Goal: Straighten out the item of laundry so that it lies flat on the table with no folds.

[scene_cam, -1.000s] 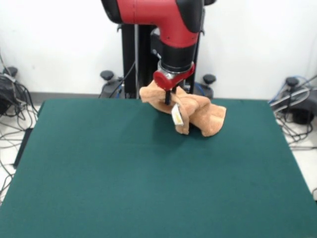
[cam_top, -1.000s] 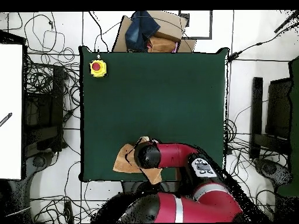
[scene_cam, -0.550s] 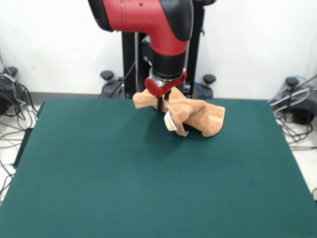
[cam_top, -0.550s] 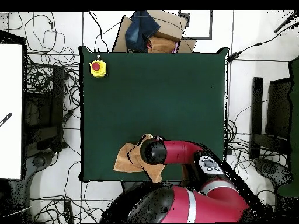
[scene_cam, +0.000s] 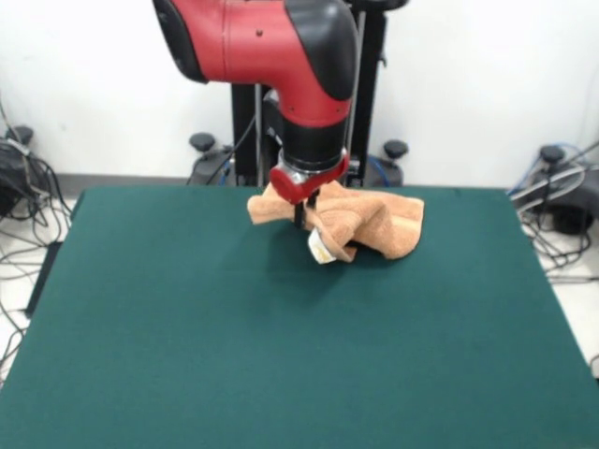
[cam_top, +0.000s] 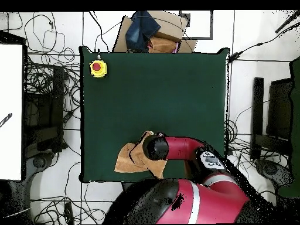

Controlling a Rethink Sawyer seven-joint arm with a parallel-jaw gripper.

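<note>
One table (scene_cam: pixel 187 355), green felt, with one arm (scene_cam: pixel 271 42) over it. One towel (scene_cam: pixel 374 220), bunched and partly lifted, hangs under and to the picture's right of the gripper (scene_cam: pixel 301 215), near the far edge. The fingers look pinched on a fold, though I can't see the tips clearly. It looks soft, light and floppy, so it will drape and drag; an outer corner seems the better hold. One white tag (scene_cam: pixel 321 248) dangles just below the fingers.
</note>
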